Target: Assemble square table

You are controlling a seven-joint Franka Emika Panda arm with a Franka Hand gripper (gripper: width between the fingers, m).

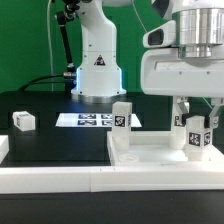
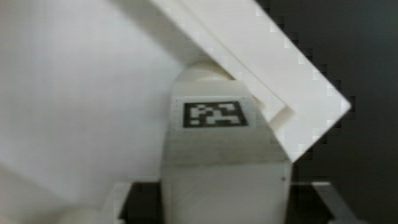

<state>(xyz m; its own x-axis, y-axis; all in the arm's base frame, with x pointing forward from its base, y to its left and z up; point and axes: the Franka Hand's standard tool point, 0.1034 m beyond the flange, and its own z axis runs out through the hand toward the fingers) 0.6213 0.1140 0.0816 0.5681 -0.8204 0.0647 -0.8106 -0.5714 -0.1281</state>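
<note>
Three white tagged leg blocks stand upright on the large white square plastic slab [image 1: 150, 152] in the exterior view; the slab lies flat on the black worktop [image 1: 45, 140], toward the near edge and the exterior view's right; one upright leg block [image 1: 121, 122] rises at the slab's far corner on the exterior view's left, its black-and-white tag facing the camera; the other two upright leg blocks stand at the slab's right side, and the fingers [image 1: 184, 122] of the gripper [image 1: 196, 124] bracket the nearer one from both sides, closed on it near its top; a fourth small leg block [image 1: 24, 121] lies on the worktop well apart, toward the exterior view's left edge; the flat white marker board [image 1: 88, 120] lies farther back, in front of the white robot base [image 1: 97, 70]; a long low white barrier rail [image 1: 100, 180] runs along the near edge of the worktop.

One tagged leg block [image 2: 222, 150] fills the middle of the wrist view, its square tag [image 2: 219, 114] facing the camera; its top meets a corner of the white slab [image 2: 89, 100]; dark finger pads [image 2: 139, 200] sit against both of its lower sides, touching it.
</note>
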